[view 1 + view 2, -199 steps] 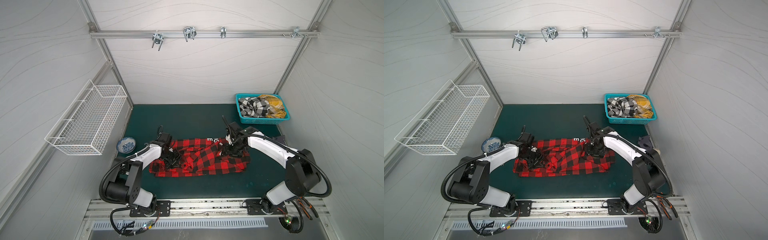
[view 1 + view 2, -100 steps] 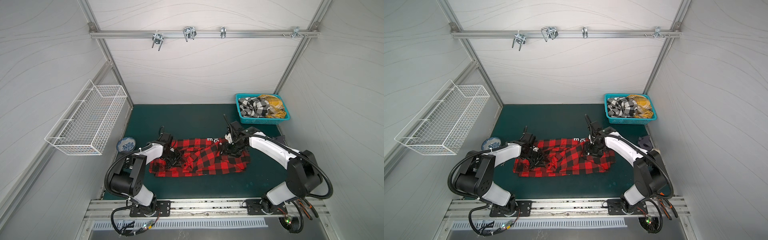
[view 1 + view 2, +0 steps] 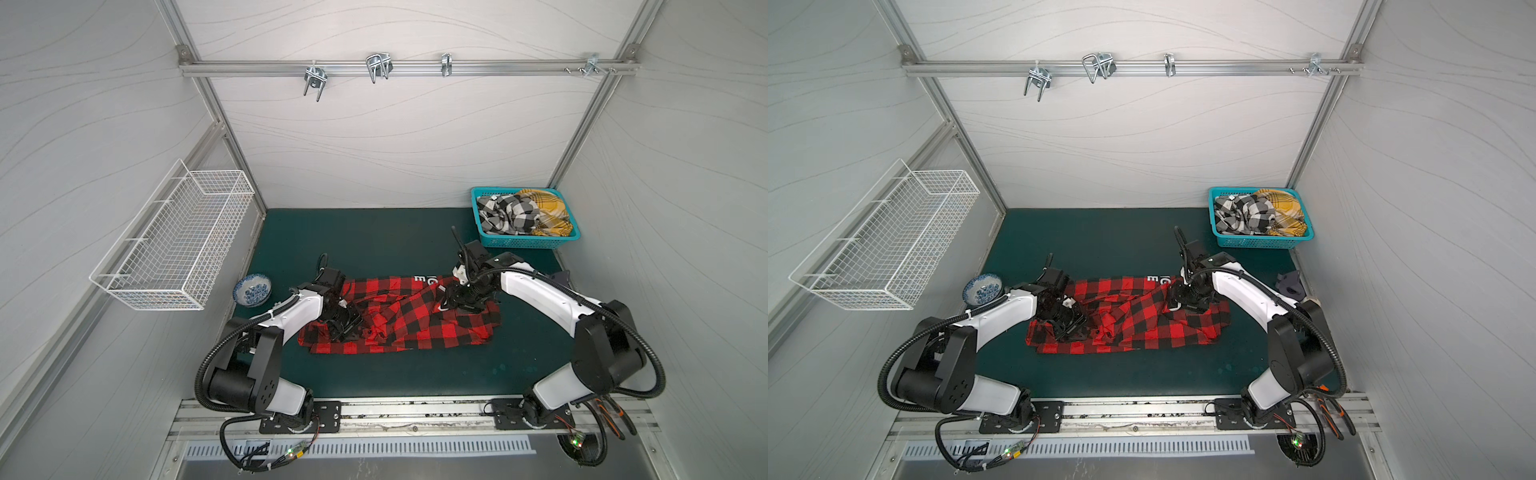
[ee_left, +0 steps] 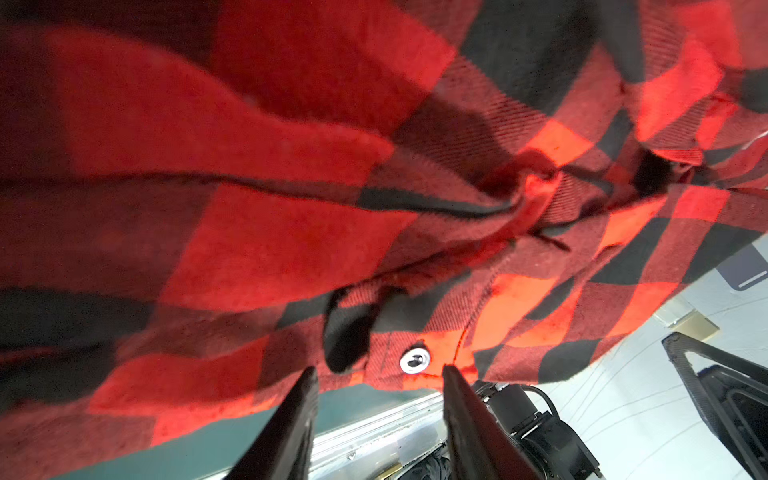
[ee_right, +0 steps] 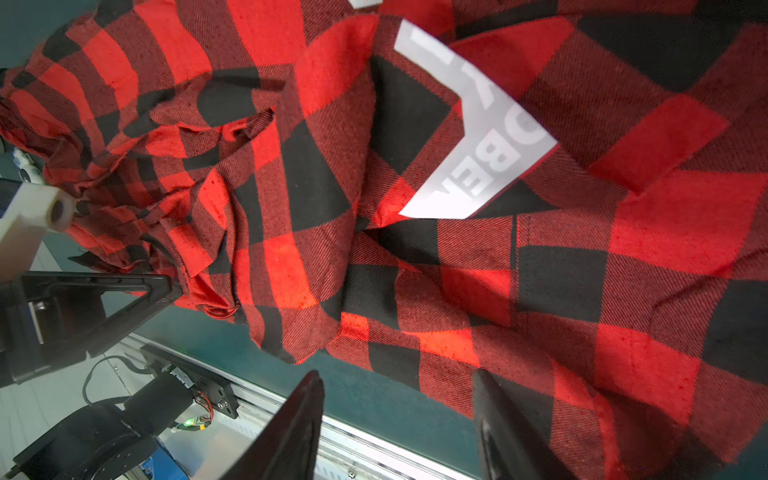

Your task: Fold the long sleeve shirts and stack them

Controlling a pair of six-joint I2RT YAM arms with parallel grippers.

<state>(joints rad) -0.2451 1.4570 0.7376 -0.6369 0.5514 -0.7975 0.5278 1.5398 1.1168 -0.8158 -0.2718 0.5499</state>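
Red-and-black checked shirt (image 3: 409, 328) lies rumpled across the middle of a green mat (image 3: 374, 245), its length running side to side, as two robot arms lean over either end. The left gripper (image 3: 347, 325) sits low on the bunched left end. Its wrist camera shows the fingers (image 4: 301, 415) parted, with the hem and a silver snap (image 4: 415, 360) just at their tips and nothing pinched. The right gripper (image 3: 457, 302) hovers over the right end beside white block letters (image 5: 478, 137). Its jaws also stand apart, empty, above the shirt's edge and bare mat.

The near hem lies fairly straight, with a wide strip of bare mat between it and the metal rail (image 3: 415, 411) at the front. More bare mat stretches behind the shirt to the back wall. A blue-patterned bowl (image 3: 252, 289) sits near the mat's left edge, apart from the cloth. In the far right corner a teal basket (image 3: 523, 242) holds a black-and-white shirt (image 3: 509, 214) and a yellow plaid shirt (image 3: 546, 205), crumpled together. A white wire basket (image 3: 174, 245) hangs on the left wall, and metal hooks (image 3: 377, 66) hang from a bar across the back wall.
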